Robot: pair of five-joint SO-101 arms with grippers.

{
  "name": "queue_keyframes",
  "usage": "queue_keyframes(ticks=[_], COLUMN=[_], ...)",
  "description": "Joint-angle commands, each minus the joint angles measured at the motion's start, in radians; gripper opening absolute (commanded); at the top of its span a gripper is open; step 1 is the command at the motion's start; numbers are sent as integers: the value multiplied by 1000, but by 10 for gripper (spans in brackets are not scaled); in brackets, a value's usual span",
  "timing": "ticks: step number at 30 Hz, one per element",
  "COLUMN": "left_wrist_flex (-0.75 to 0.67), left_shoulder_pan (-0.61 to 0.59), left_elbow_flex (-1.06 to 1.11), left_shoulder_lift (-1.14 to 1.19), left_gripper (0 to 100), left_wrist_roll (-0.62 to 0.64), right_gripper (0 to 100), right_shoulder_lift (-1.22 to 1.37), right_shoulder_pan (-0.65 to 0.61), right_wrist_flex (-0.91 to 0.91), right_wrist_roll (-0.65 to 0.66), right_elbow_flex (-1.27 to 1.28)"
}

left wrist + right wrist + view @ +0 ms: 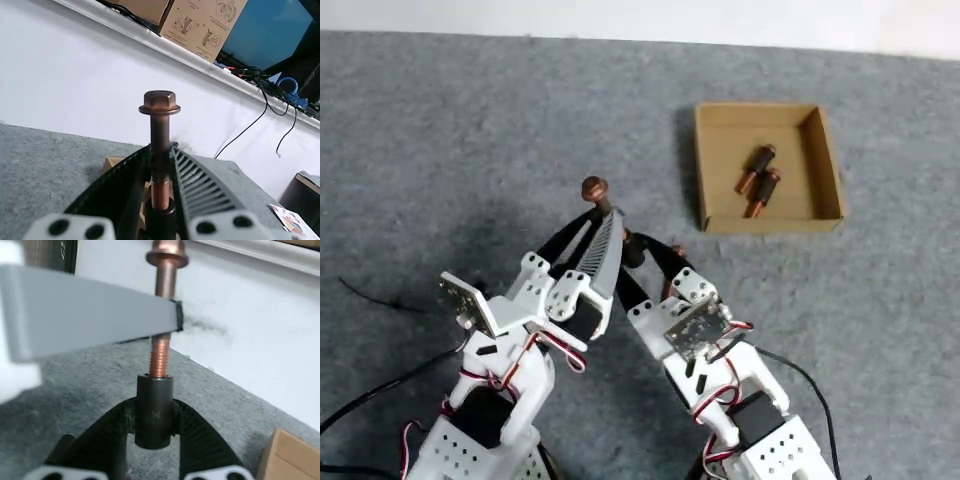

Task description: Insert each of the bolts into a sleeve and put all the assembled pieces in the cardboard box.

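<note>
The left tool (161, 148) is clamping the bolt (159, 102) upright by its shank so that its thread is lining up with, and sitting in, the sleeve (155, 390) the right tool (153, 411) is gripping below, above the tabletop (470, 150) near the cardboard box (831, 160).

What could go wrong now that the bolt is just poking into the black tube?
1. The bolt seems barely into the sleeve; if either tilts, the threads might jam at the rim.
2. The left hand pinches the bolt's thin shaft, so a hard push could make it slip.
3. The right hand grips the sleeve around its middle, so it might twist loose.
</note>
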Motion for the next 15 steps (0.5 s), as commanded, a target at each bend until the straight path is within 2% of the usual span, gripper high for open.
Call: queue_keyframes(ticks=[1, 15], left_wrist_flex=[-15, -14], left_shoulder_pan=[8, 10], left_elbow_flex=[-15, 13], left_shoulder_lift=[-13, -15], left_gripper=[11, 7], left_wrist_roll=[-2, -2], right_gripper=[5, 5], right_shoulder_lift=[-21, -21], right_shoulder_pan=[-7, 1], right_wrist_flex=[-4, -7], right_wrist_roll=[34, 37], right_elbow_flex=[21, 21])
